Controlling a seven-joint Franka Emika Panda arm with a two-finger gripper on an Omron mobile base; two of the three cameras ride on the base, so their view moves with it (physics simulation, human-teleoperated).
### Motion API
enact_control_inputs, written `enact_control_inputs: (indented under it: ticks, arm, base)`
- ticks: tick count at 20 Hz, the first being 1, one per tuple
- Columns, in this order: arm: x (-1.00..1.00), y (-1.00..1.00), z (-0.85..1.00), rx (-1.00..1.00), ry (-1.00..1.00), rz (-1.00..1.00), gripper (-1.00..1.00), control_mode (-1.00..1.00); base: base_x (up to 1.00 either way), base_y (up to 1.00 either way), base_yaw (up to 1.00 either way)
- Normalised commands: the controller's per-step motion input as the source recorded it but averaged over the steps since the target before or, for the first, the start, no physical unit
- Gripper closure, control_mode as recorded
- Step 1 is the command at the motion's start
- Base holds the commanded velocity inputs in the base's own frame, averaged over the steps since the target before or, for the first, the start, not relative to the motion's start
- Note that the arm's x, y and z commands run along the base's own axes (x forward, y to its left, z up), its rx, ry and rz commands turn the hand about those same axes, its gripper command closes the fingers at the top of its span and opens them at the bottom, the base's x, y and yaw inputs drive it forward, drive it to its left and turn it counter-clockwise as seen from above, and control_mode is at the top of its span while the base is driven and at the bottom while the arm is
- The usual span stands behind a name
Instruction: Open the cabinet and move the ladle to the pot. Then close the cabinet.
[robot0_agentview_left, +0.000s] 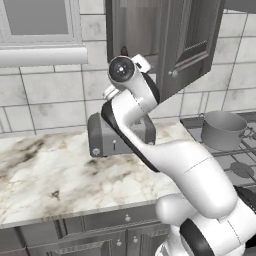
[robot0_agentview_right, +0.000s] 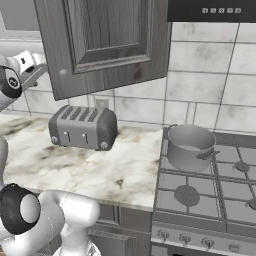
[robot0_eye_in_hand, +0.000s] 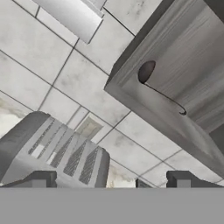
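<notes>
Dark grey cabinet (robot0_agentview_left: 135, 35): I see its door (robot0_agentview_right: 107, 42) swung open, up on the wall above the toaster.
Toaster (robot0_agentview_right: 83, 128): on the marble counter (robot0_agentview_right: 90, 167), left of the stove (robot0_agentview_right: 210, 192).
Pot (robot0_agentview_right: 190, 146): on the stove's far-left burner.
Ladle (robot0_eye_in_hand: 162, 89): lying inside the cabinet, bowl at the left in my hand view.
Gripper (robot0_eye_in_hand: 109, 178): jaws wide apart, empty, near the cabinet's mouth.

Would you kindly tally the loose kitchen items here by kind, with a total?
Pot: 1
Toaster: 1
Ladle, lying in the open cabinet: 1
Total: 3
</notes>
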Motion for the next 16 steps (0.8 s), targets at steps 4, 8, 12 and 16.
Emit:
enact_control_inputs:
  ticks: [4, 8, 12, 16]
  arm:
    - [0.43, -0.12, -0.19, 0.0, 0.07, 0.1, -1.0, -1.0]
    - [-0.1, -0.42, -0.03, -0.01, 0.03, 0.02, -1.0, -1.0]
    - [-0.56, -0.51, -0.02, 0.0, 0.0, 0.0, -1.0, -1.0]
    - [-0.54, -0.56, -0.13, 0.0, 0.01, 0.0, -1.0, -1.0]
  base:
    - [0.0, 0.0, 0.0]
    - [0.0, 0.0, 0.0]
    - [0.0, 0.0, 0.0]
    - [0.0, 0.0, 0.0]
